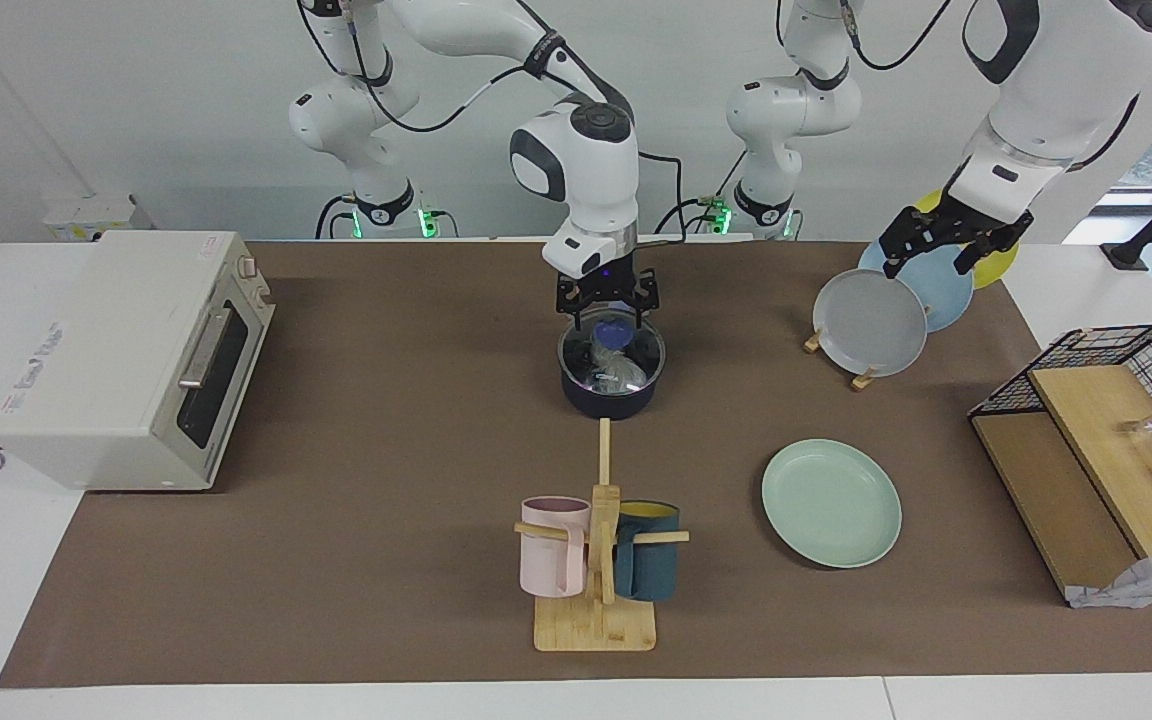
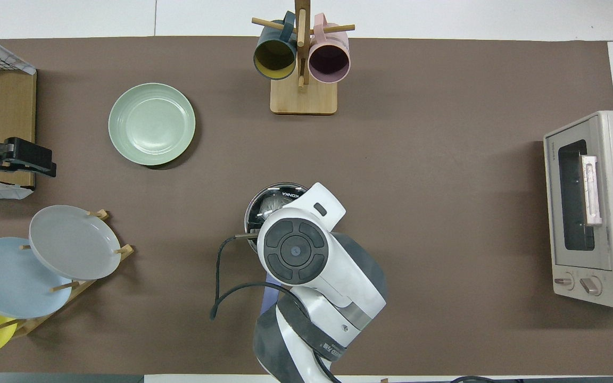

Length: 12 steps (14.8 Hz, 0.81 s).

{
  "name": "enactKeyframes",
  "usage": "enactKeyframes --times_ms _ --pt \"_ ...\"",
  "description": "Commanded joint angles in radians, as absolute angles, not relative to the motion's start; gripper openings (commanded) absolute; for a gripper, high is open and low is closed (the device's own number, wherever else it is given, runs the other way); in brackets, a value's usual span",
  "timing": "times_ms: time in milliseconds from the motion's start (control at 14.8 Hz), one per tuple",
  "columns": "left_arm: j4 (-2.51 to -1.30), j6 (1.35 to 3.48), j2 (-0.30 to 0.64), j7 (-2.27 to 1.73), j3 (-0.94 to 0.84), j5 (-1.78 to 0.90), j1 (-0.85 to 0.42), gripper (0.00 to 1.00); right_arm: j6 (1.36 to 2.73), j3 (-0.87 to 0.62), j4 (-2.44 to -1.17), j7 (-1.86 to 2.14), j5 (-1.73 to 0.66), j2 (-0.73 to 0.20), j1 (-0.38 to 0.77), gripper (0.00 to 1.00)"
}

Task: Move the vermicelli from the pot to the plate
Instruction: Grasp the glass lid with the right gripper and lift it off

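Translucent vermicelli (image 1: 616, 370) sits in the pot (image 1: 612, 400). The right gripper (image 1: 606, 312), fingers spread, hangs over its rim—slippery strands could slide free in transit to the plate (image 1: 831, 503). The left gripper (image 1: 946, 240) waits by the grey plate (image 1: 868, 322)—grip empty.

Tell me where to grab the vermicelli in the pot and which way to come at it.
Grip the vermicelli at the top of its lump, coming straight down through the pot's mouth once the glass lid is off. The wall rings it, so no side approach looks workable. The right claw is over the pot; the left claw waits beside the plate rack.
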<state>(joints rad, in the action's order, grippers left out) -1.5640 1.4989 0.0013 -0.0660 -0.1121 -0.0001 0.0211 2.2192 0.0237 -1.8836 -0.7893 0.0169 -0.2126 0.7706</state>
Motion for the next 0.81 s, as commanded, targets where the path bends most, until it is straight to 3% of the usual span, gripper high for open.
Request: enactKeyframes --times_ms 0,674,741 --pt "-1.597 1.506 -0.028 -0.066 -0.118 -0.002 0.037 1.00 2.228 0.023 -1.905 -0.772 0.079 -0.215 0.773 1.00" --pt "-1.597 1.506 -0.028 -0.066 -0.118 -0.002 0.037 1.00 2.237 0.021 -1.881 -0.779 0.083 -0.221 0.773 0.99" --pt "-1.597 1.506 -0.028 -0.066 -0.118 -0.002 0.037 1.00 2.240 0.023 -1.882 -0.779 0.083 -0.222 0.773 0.91"
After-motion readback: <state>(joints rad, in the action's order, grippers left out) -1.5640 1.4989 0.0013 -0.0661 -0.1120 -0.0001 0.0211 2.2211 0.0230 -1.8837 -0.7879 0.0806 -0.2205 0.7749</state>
